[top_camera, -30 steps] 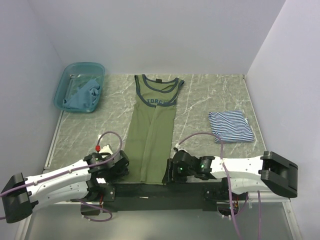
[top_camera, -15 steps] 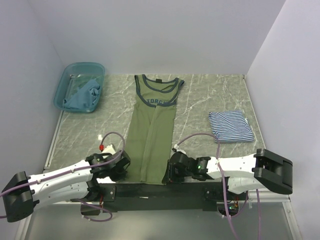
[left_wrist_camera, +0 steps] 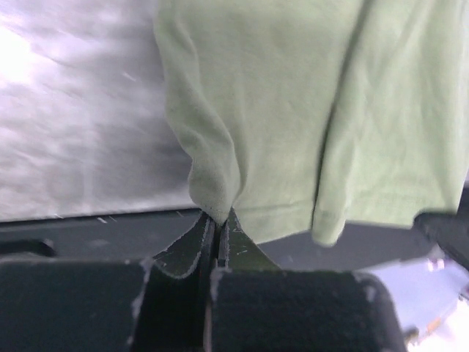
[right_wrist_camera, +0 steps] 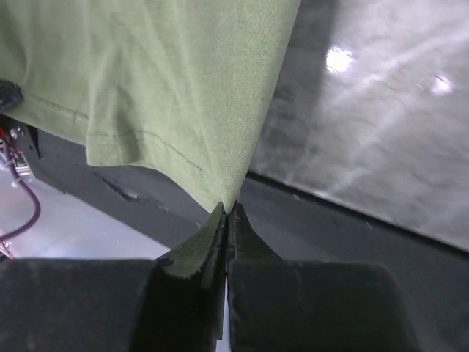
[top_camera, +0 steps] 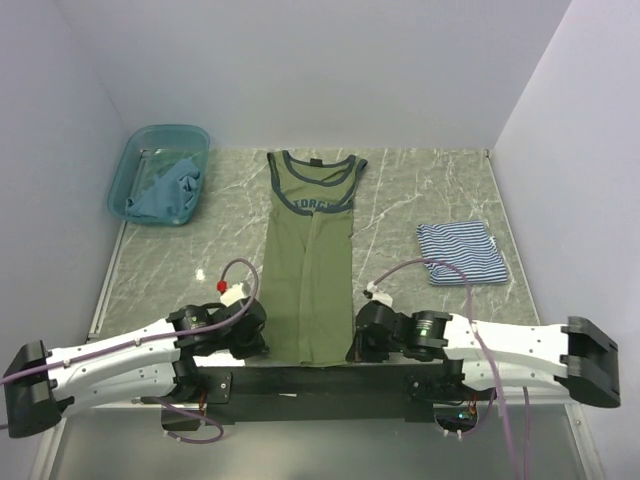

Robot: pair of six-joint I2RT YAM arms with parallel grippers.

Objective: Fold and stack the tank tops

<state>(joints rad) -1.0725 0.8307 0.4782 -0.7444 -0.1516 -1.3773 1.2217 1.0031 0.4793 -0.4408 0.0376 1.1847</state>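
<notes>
- My left end effector is clamped together on the 7 o'clock hem corner of the olive green tank top with dark trim and chest lettering. My right end effector is pinched shut on the 5 o'clock corner.
- The top lies flat down the middle of the grey marbled bench. Its neck is at 12 o'clock, its sides are folded in, and its hem reaches the black base rail.
- Risk: both bites are thin and tip-only, so a quick lift could pull the cloth free.
- Risk: I may hold only some layers, and the folded-in flaps could fall open.
- Risk: uneven travel of my two arms would skew the fold.
- The folded navy-and-white striped tank top lies at 3 o'clock. The plain teal-blue tank top sits in the translucent teal plastic basin at 10 o'clock.
</notes>
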